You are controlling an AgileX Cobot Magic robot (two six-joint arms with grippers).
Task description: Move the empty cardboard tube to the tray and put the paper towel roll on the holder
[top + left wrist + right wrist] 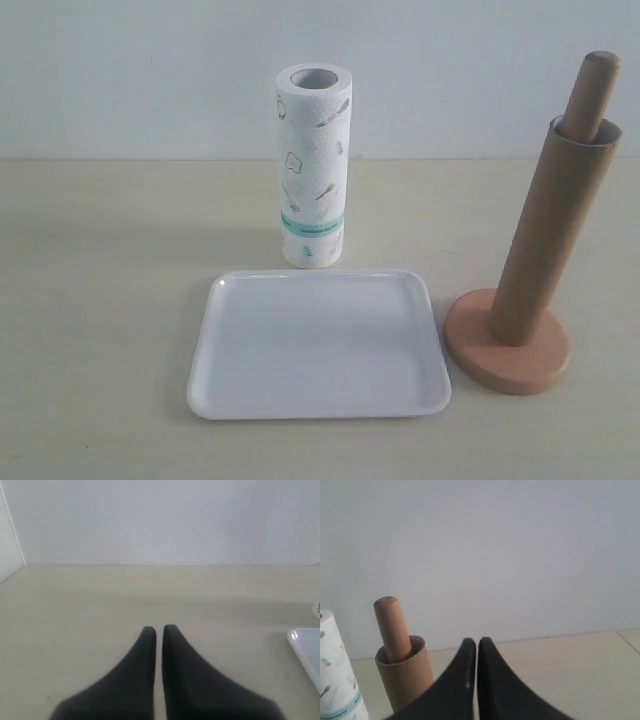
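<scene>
The brown cardboard tube (545, 240) stands slipped over the pole of the wooden holder (508, 357) at the right; the pole's rounded top (598, 85) sticks out above it. The printed paper towel roll (314, 165) stands upright behind the white tray (318, 343), which holds nothing. Neither gripper shows in the exterior view. My left gripper (159, 630) is shut over bare table, with the tray's corner (306, 645) off to one side. My right gripper (477, 642) is shut, with nothing in it, beside the tube (405, 677) and pole (392, 627); the roll's edge (335, 680) shows too.
The pale table (100, 300) runs back to a plain white wall (150, 70). A wall corner (12, 530) shows in the left wrist view.
</scene>
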